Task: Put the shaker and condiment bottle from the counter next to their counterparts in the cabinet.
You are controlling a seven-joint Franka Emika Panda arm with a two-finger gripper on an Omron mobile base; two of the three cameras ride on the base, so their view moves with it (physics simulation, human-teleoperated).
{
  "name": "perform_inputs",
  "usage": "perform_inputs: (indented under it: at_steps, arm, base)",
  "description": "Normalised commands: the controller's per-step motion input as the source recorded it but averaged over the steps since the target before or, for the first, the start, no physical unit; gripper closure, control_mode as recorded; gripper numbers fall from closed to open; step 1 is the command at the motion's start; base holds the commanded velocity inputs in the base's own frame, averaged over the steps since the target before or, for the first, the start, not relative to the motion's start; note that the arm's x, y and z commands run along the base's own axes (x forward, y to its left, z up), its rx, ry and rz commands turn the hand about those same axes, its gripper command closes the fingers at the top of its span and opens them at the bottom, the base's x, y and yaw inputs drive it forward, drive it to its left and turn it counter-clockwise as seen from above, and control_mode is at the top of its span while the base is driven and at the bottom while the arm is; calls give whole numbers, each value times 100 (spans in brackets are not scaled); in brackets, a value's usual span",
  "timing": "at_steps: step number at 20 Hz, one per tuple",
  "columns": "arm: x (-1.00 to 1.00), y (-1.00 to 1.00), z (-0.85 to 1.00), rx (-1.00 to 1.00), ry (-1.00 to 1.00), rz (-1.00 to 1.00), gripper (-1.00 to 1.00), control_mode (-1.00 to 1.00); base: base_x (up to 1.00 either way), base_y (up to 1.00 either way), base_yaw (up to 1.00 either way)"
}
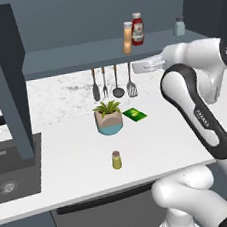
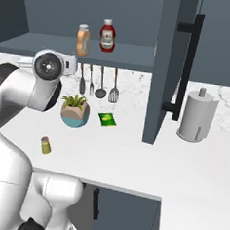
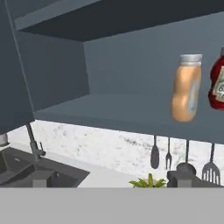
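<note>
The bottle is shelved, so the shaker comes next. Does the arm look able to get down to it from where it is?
Probably yes. The shaker stands alone on open counter, apart from the potted plant, and the tool is open and holds nothing.

- Potted plant (image 1: pixel 108 117): green leaves in a tan and teal pot, upright, near the middle of the table.
- Green packet (image 1: pixel 135 114): lies flat just beside the potted plant.
- Hanging utensils (image 1: pixel 113 83): four in a row under the shelf edge, against the backsplash; includes a fork, ladle and slotted spatula.
- Paper towel roll (image 2: pixel 197 116): upright on its holder, beside the open door.
- Sink (image 1: pixel 12 171): dark basin, with faucet (image 3: pixel 34 144).
</note>
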Motion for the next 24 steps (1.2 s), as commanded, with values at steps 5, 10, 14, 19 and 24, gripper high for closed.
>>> perform_inputs:
  at_steps: [5,10,14,19,24]
  arm:
    - [-27,0,-75,2,0,48,-100,-100]
    - [-47,4,-79,-12,0,47,-100,-100]
    - [-55,14,-62,-24,0,45,-100,-100]
    - [-53,4,-74,-27,0,40,-100,-100]
    - [-24,0,-94,-6,-8,34,-100,-100]
  base:
    - [0,0,0]
    - [0,0,0]
    - [0,0,0]
    - [0,0,0]
    - [0,0,0]
